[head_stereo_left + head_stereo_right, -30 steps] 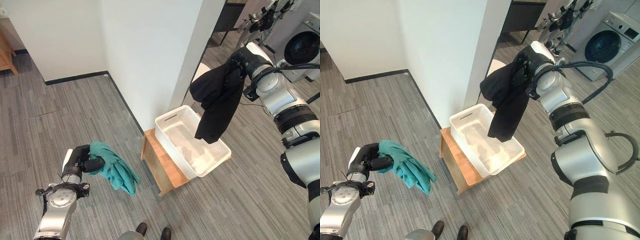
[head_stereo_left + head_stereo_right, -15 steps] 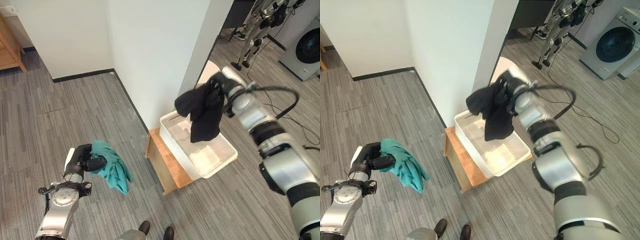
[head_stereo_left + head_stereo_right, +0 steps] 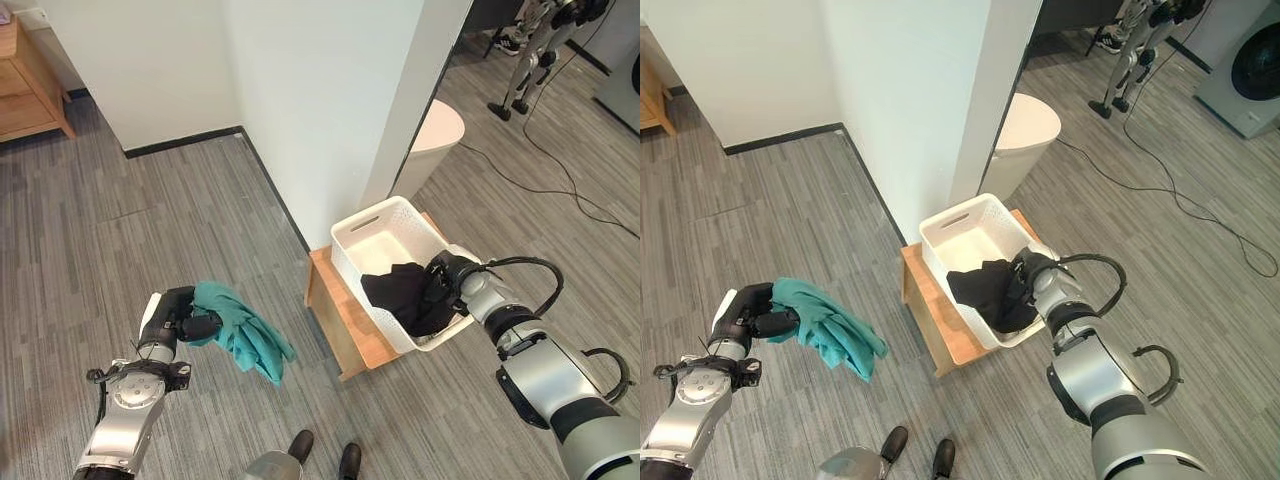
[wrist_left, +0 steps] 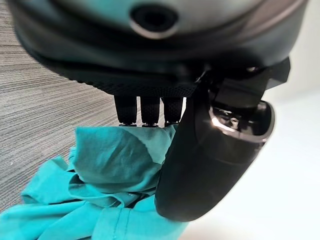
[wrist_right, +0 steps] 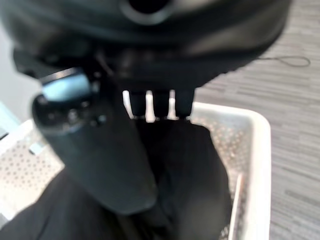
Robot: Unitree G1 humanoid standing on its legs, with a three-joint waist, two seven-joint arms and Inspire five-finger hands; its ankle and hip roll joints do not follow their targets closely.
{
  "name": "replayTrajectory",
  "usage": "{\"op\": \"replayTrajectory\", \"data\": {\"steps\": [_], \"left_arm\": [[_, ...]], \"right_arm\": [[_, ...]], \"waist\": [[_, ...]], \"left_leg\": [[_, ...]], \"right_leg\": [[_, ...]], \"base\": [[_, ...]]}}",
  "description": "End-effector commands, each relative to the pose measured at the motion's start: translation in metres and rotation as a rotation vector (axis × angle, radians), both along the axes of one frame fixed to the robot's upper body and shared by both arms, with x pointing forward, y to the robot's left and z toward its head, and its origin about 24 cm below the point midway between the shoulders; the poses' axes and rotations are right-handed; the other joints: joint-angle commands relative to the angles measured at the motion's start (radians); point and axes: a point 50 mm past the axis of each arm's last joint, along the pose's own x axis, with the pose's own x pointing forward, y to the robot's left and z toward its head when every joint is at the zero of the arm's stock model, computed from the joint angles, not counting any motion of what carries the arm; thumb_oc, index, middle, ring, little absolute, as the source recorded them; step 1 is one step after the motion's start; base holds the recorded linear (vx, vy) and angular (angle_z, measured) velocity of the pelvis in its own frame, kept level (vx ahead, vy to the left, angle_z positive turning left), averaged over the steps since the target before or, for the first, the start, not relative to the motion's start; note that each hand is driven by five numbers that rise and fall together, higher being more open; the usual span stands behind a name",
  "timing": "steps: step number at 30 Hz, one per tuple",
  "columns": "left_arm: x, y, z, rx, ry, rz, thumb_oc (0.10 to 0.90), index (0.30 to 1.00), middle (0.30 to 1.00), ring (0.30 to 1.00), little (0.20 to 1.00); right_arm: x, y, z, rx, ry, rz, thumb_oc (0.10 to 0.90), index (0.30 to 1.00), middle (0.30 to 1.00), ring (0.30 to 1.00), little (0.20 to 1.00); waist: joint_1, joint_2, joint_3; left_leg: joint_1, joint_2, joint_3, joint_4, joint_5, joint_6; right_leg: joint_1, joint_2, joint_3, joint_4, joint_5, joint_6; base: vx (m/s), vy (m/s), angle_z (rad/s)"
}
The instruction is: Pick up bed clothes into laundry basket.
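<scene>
Right hand (image 3: 447, 275) clenched on crumpled black garment (image 3: 405, 296) inside perforated white basket (image 3: 376, 226).

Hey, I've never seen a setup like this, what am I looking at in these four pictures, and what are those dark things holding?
This is a humanoid robot sorting laundry. The two wide pictures come from cameras in its head, looking down at a grey floor. The two close-ups come from cameras on its wrists, so each dark bulk is the robot's own hand seen from very near.

The left hand is curled round a teal cloth, held up above the floor. The right hand has a black garment down inside the white laundry basket, with its fingers closed on the cloth. The basket sits on a low wooden stand beside a white wall.
</scene>
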Motion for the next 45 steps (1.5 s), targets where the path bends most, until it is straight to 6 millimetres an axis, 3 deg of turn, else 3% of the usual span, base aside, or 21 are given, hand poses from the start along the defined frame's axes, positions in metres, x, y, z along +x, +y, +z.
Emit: {"op": "replayTrajectory", "data": {"steps": [1, 7, 9, 10, 13, 15, 16, 17, 19, 20, 21, 23, 25, 26, 27, 31, 32, 33, 36, 40, 45], "left_arm": [[0.016, -0.006, 0.058, 0.048, -0.291, -0.093, 0.4, 0.3, 0.3, 0.3, 0.3], [0.007, 0.011, 0.058, 0.08, -0.289, -0.01, 0.4, 0.3, 0.3, 0.3, 0.3], [0.003, 0.017, 0.059, 0.091, -0.287, 0.018, 0.4, 0.3, 0.3, 0.3, 0.3], [0.0, 0.025, 0.064, 0.116, -0.303, 0.046, 0.4, 0.3, 0.3, 0.3, 0.3], [-0.002, 0.032, 0.071, 0.15, -0.316, 0.064, 0.4, 0.3, 0.3, 0.3, 0.3], [-0.002, 0.047, 0.102, 0.25, -0.402, 0.099, 0.4, 0.3, 0.3, 0.3, 0.3], [-0.002, 0.047, 0.103, 0.254, -0.401, 0.095, 0.4, 0.3, 0.3, 0.3, 0.3], [0.001, 0.055, 0.129, 0.344, -0.459, 0.101, 0.4, 0.3, 0.3, 0.3, 0.3], [0.004, 0.062, 0.162, 0.443, -0.545, 0.118, 0.4, 0.3, 0.3, 0.3, 0.3], [0.005, 0.062, 0.163, 0.446, -0.546, 0.115, 0.4, 0.3, 0.3, 0.3, 0.3], [0.004, 0.067, 0.226, 0.643, -0.688, 0.146, 0.4, 0.3, 0.3, 0.3, 0.3], [0.003, 0.066, 0.239, 0.687, -0.717, 0.147, 0.4, 0.3, 0.3, 0.3, 0.3], [-0.001, 0.06, 0.274, 0.811, -0.787, 0.144, 0.4, 0.3, 0.3, 0.3, 0.3], [-0.004, 0.054, 0.298, 0.906, -0.835, 0.146, 0.4, 0.3, 0.3, 0.3, 0.3], [-0.003, 0.053, 0.299, 0.907, -0.835, 0.14, 0.4, 0.3, 0.3, 0.3, 0.3], [-0.011, 0.034, 0.349, 1.072, -0.937, 0.116, 0.4, 0.3, 0.3, 0.3, 0.3], [-0.009, 0.033, 0.35, 1.073, -0.937, 0.112, 0.4, 0.3, 0.3, 0.3, 0.3], [-0.012, 0.027, 0.368, 1.13, -0.961, 0.117, 0.4, 0.3, 0.3, 0.3, 0.3], [-0.01, 0.017, 0.391, 1.182, -0.97, 0.098, 0.4, 0.3, 0.3, 0.3, 0.3], [0.001, 0.016, 0.413, 1.208, -0.945, 0.131, 0.4, 0.3, 0.3, 0.3, 0.3], [0.019, 0.009, 0.445, 1.185, -0.923, 0.164, 0.4, 0.3, 0.3, 0.3, 0.3]], "right_arm": [[0.026, -0.005, 0.083, -0.125, -0.213, 0.075, 0.8, 0.9, 0.9, 0.9, 0.9], [0.018, 0.018, 0.177, -0.113, -0.542, 0.293, 0.8, 0.9, 0.9, 0.9, 0.9], [0.006, 0.014, 0.199, -0.097, -0.632, 0.328, 0.8, 0.9, 0.9, 0.9, 0.9], [-0.011, 0.0, 0.219, -0.059, -0.725, 0.329, 0.8, 0.9, 0.9, 0.9, 0.9], [-0.024, -0.01, 0.231, -0.057, -0.782, 0.334, 0.8, 0.9, 0.9, 0.9, 0.9], [-0.046, -0.012, 0.246, -0.018, -0.884, 0.382, 0.8, 0.9, 0.9, 0.9, 0.9], [-0.047, -0.013, 0.245, -0.014, -0.884, 0.377, 0.8, 0.9, 0.9, 0.9, 0.9], [-0.053, -0.014, 0.247, 0.011, -0.918, 0.387, 0.8, 0.9, 0.9, 0.9, 0.9], [-0.062, -0.011, 0.243, 0.049, -0.945, 0.415, 0.8, 0.9, 0.9, 0.9, 0.9], [-0.064, -0.012, 0.242, 0.052, -0.946, 0.41, 0.8, 0.9, 0.9, 0.9, 0.9], [-0.075, -0.013, 0.226, 0.119, -0.958, 0.419, 0.8, 0.9, 0.9, 0.9, 0.9], [-0.08, -0.017, 0.219, 0.143, -0.964, 0.403, 0.8, 0.9, 0.9, 0.9, 0.9], [-0.091, -0.031, 0.194, 0.202, -0.942, 0.335, 0.8, 0.9, 0.9, 0.9, 0.9], [-0.097, -0.042, 0.168, 0.264, -0.902, 0.267, 0.8, 0.9, 0.9, 0.9, 0.9], [-0.098, -0.043, 0.166, 0.265, -0.901, 0.262, 0.8, 0.9, 0.9, 0.9, 0.9], [-0.111, -0.058, 0.103, 0.373, -0.77, 0.109, 0.8, 0.9, 0.9, 0.9, 0.9], [-0.111, -0.059, 0.103, 0.375, -0.77, 0.106, 0.8, 0.9, 0.9, 0.9, 0.9], [-0.117, -0.061, 0.08, 0.408, -0.707, 0.061, 0.8, 0.9, 0.9, 0.9, 0.9], [-0.129, -0.068, 0.052, 0.449, -0.651, -0.026, 0.8, 0.9, 0.9, 0.9, 0.9], [-0.14, -0.067, 0.032, 0.519, -0.618, -0.075, 0.8, 0.9, 0.9, 0.9, 0.9], [-0.145, -0.06, 0.018, 0.568, -0.6, -0.083, 0.8, 0.9, 0.9, 0.9, 0.9]], "waist": [[-0.017, -0.009, -0.131], [-0.064, -0.018, -0.138], [-0.075, -0.02, -0.141], [-0.09, -0.02, -0.143], [-0.098, -0.02, -0.146], [-0.123, -0.004, -0.152], [-0.119, -0.009, -0.152], [-0.129, 0.002, -0.154], [-0.147, 0.014, -0.163], [-0.144, 0.01, -0.163], [-0.172, 0.04, -0.176], [-0.178, 0.041, -0.179], [-0.196, 0.058, -0.189], [-0.217, 0.079, -0.194], [-0.213, 0.075, -0.197], [-0.243, 0.111, -0.211], [-0.241, 0.108, -0.214], [-0.259, 0.126, -0.218], [-0.282, 0.153, -0.225], [-0.298, 0.178, -0.236], [-0.307, 0.168, -0.246]], "left_leg": [[-0.067, 0.057, -0.04, -0.031, 0.041, -0.083], [-0.064, 0.064, -0.012, -0.031, 0.031, -0.085], [-0.06, 0.066, -0.005, -0.031, 0.028, -0.085], [-0.061, 0.066, 0.003, -0.031, 0.035, -0.086], [-0.058, 0.068, 0.011, -0.031, 0.033, -0.087], [-0.052, 0.071, 0.023, -0.031, 0.029, -0.089], [-0.051, 0.072, 0.023, -0.031, 0.029, -0.089], [-0.042, 0.074, 0.031, -0.031, 0.022, -0.09], [-0.041, 0.075, 0.039, -0.031, 0.024, -0.092], [-0.041, 0.075, 0.039, -0.031, 0.024, -0.092], [-0.035, 0.077, 0.056, -0.031, 0.021, -0.093], [-0.032, 0.078, 0.059, -0.031, 0.02, -0.094], [-0.028, 0.079, 0.068, -0.031, 0.018, -0.093], [-0.027, 0.077, 0.072, -0.031, 0.024, -0.092], [-0.024, 0.078, 0.071, -0.031, 0.018, -0.092], [-0.021, 0.076, 0.079, -0.031, 0.025, -0.093], [-0.019, 0.076, 0.078, -0.031, 0.019, -0.093], [-0.016, 0.075, 0.079, -0.031, 0.02, -0.094], [-0.02, 0.074, 0.076, -0.031, 0.03, -0.096], [-0.015, 0.074, 0.08, -0.031, 0.025, -0.096], [-0.01, 0.08, 0.106, -0.031, 0.023, -0.095]], "right_leg": [[0.008, -0.004, -0.031, 0.059, -0.032, 0.006], [0.006, -0.002, -0.01, 0.05, -0.029, 0.007], [0.008, -0.003, -0.005, 0.048, -0.028, 0.008], [0.002, -0.004, 0.001, 0.05, -0.02, 0.01], [0.003, -0.005, 0.006, 0.05, -0.02, 0.01], [0.007, -0.006, 0.016, 0.05, -0.023, 0.011], [0.008, -0.005, 0.016, 0.05, -0.023, 0.011], [0.014, -0.005, 0.021, 0.049, -0.027, 0.011], [0.011, -0.006, 0.027, 0.047, -0.023, 0.013], [0.012, -0.006, 0.027, 0.047, -0.023, 0.012], [0.011, -0.003, 0.039, 0.05, -0.024, 0.014], [0.01, -0.003, 0.041, 0.053, -0.025, 0.014], [0.007, -0.004, 0.047, 0.062, -0.028, 0.016], [0.002, -0.005, 0.051, 0.075, -0.026, 0.018], [0.005, -0.005, 0.05, 0.075, -0.032, 0.017], [0.004, -0.008, 0.054, 0.087, -0.033, 0.021], [0.007, -0.008, 0.053, 0.086, -0.037, 0.02], [0.011, -0.009, 0.056, 0.083, -0.036, 0.022], [0.01, -0.009, 0.055, 0.076, -0.025, 0.026], [0.016, -0.011, 0.057, 0.068, -0.021, 0.032], [0.01, -0.011, 0.078, 0.064, -0.007, 0.042]], "base": [[0.0, 0.0, 0.0], [0.01, 0.001, -0.01], [0.01, 0.012, -0.08], [-0.02, 0.015, -0.1], [-0.01, 0.006, -0.04], [0.01, 0.003, -0.09], [0.01, -0.008, 0.04], [0.0, -0.009, 0.04], [-0.01, -0.003, -0.29], [-0.03, -0.006, -0.46], [-0.04, -0.01, -0.19], [-0.03, -0.006, 0.0], [-0.03, -0.003, -0.09], [-0.02, -0.005, -0.14], [0.0, 0.0, 0.0], [-0.01, -0.012, -0.05], [-0.03, -0.022, -0.04], [0.0, 0.0, 0.0], [-0.03, -0.02, 0.0], [0.0, -0.008, -0.03], [-0.01, 0.0, -0.16]]}}
